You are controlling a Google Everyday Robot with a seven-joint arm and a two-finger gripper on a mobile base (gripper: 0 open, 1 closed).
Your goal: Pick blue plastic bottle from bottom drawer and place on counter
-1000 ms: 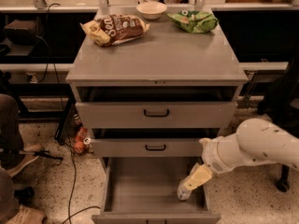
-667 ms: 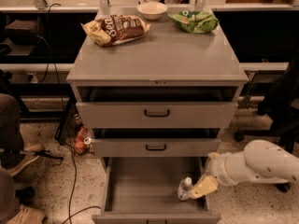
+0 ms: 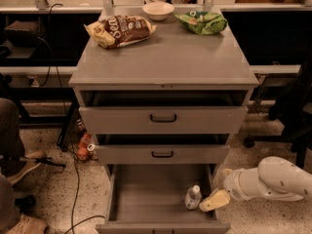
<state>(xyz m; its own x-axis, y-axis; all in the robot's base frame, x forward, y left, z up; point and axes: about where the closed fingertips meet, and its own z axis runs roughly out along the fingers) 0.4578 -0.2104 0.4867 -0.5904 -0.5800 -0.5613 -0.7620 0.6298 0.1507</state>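
Observation:
The blue plastic bottle (image 3: 193, 197) stands upright with its white cap on top, in the front right corner of the open bottom drawer (image 3: 146, 191). My gripper (image 3: 213, 200) is low at the drawer's right side, its tip just right of the bottle. The white arm (image 3: 273, 179) reaches in from the right. The counter (image 3: 163, 57) is the grey cabinet top above.
On the counter lie a brown snack bag (image 3: 119, 29) at back left, a white bowl (image 3: 158, 9) at back centre and a green bag (image 3: 202, 22) at back right. The two upper drawers (image 3: 163, 118) stand slightly open. Cables and red cans (image 3: 84, 147) lie on the floor at left.
The arm has dropped lower and drawn to the right. The gripper now sits beside the bottle at the drawer's right edge instead of above it.

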